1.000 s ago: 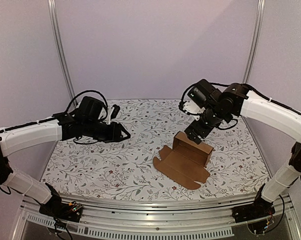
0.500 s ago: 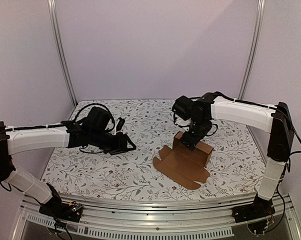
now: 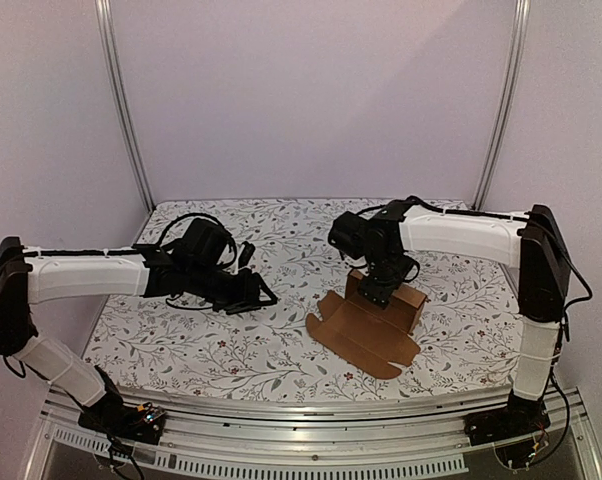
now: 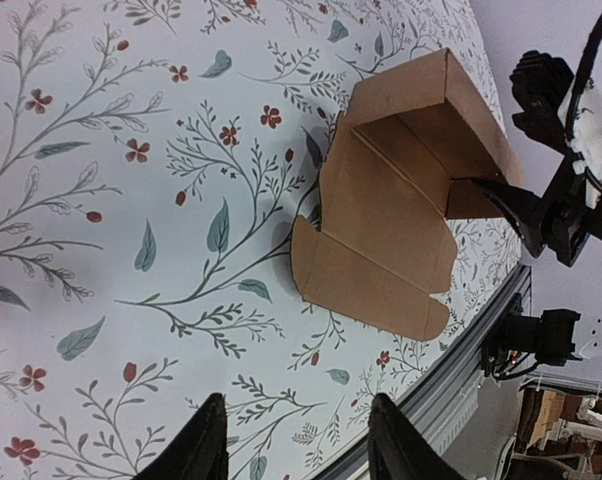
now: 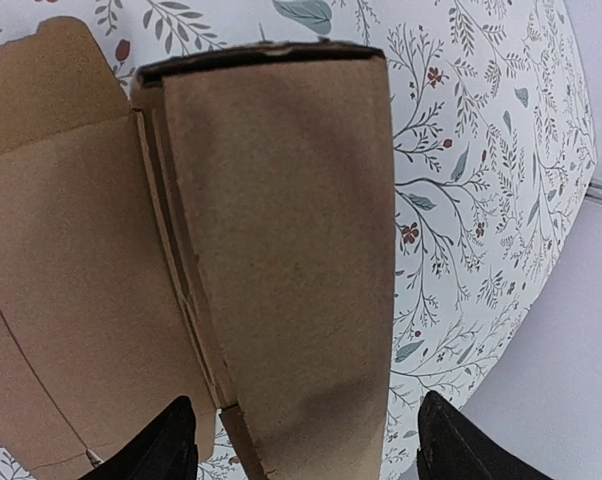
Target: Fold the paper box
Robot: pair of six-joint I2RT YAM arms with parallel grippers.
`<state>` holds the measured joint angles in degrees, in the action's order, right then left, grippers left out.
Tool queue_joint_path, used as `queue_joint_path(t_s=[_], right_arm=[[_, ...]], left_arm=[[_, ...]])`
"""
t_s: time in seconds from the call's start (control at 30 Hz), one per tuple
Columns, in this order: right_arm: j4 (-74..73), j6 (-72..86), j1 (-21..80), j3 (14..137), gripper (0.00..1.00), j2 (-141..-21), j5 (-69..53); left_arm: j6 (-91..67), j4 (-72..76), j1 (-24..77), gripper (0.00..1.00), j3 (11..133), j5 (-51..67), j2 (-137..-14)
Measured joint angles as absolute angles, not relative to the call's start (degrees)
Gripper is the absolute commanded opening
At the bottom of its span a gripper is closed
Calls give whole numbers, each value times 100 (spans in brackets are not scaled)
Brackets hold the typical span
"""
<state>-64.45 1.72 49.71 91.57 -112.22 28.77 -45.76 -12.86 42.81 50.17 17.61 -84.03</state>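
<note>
Brown paper box (image 3: 373,318) sits half-folded beneath the open right claw (image 5: 306,432); left claw (image 4: 299,440) open too.

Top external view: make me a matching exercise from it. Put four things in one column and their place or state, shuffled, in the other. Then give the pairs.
Things:
1. paper box
2. left gripper
3. right gripper
4. table

Places or states:
A. covered in a floral pattern
B. open, at the box's raised wall
C. open, apart from the box, off to its left
D. brown, partly folded, front flaps lying flat

Pairs: 1-D, 2-C, 3-B, 4-A
</note>
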Motion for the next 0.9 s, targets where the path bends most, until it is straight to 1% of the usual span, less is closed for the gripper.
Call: queue_joint_path(t_s=[0.1, 0.27, 0.37, 0.43, 0.6, 0.9], right_arm=[[-6486, 235, 5085, 9157, 65, -11262, 3055], [-6547, 349, 5212, 9159, 50, -11406, 3315], [-6569, 434, 5256, 9161, 45, -11520, 3454], [-6580, 462, 5262, 9161, 40, -11548, 3555], [-6615, 537, 5271, 9168, 23, -11548, 3732], [-6657, 626, 5275, 9271, 8, -11548, 3970]], left_arm=[[-4576, -1273, 4281, 46, 5019, 1763, -8405], [-4576, -1269, 4281, 46, 5019, 1763, -8405], [-4574, -1269, 4281, 46, 5019, 1763, -8405], [-4574, -1267, 4281, 46, 5019, 1763, -8405], [-4574, -1267, 4281, 46, 5019, 1767, -8405], [-4574, -1271, 4281, 46, 5022, 1761, -8401]])
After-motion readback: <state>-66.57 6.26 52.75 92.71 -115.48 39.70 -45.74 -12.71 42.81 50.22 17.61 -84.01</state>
